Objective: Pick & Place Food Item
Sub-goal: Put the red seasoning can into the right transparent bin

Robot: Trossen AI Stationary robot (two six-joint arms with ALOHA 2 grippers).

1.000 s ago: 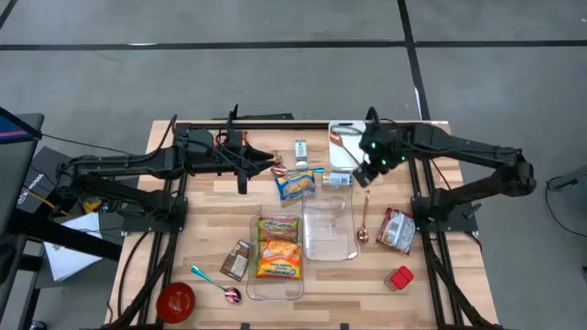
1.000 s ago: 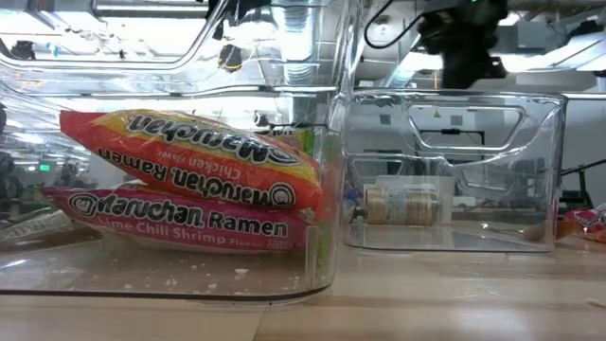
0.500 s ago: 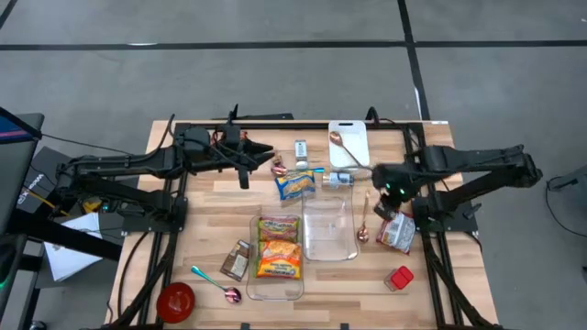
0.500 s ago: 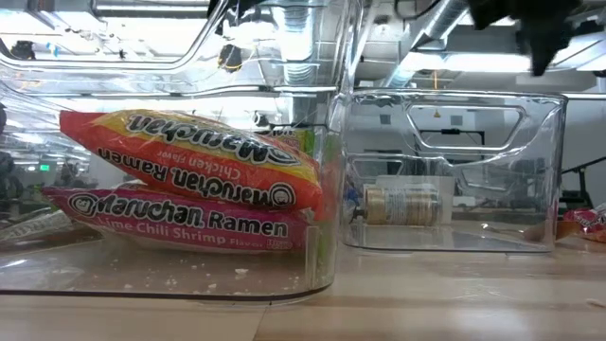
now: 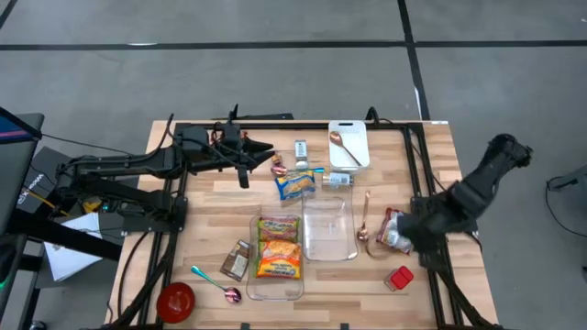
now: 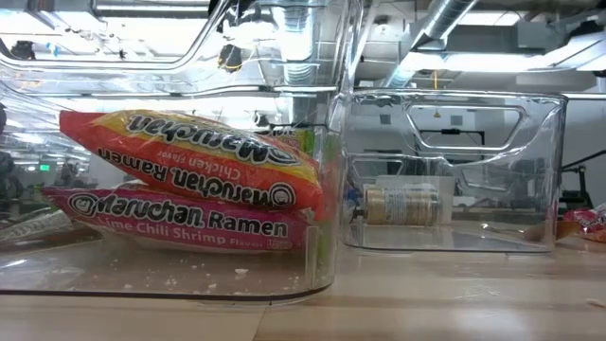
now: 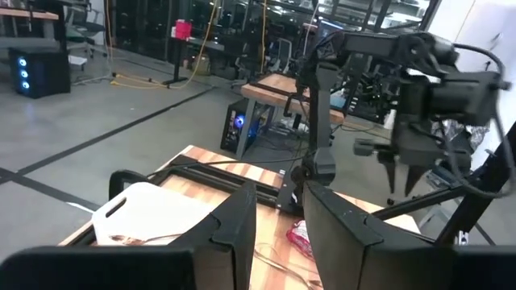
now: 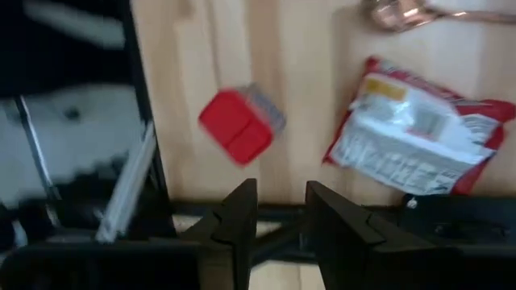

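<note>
The high camera is looking straight down on the whole table point(image 5: 220, 197), the low one is sitting close at tabletop level facing level across, sharing the ramen bin point(image 5: 275, 261), and wrist cameras are peering past their fingers.

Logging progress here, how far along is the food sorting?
Done: two ramen packs lie in one bin. In hand: nothing; right gripper hovers open near the red-white packet. To do: that packet and the yellow packet. Left gripper waits at the back.
</note>
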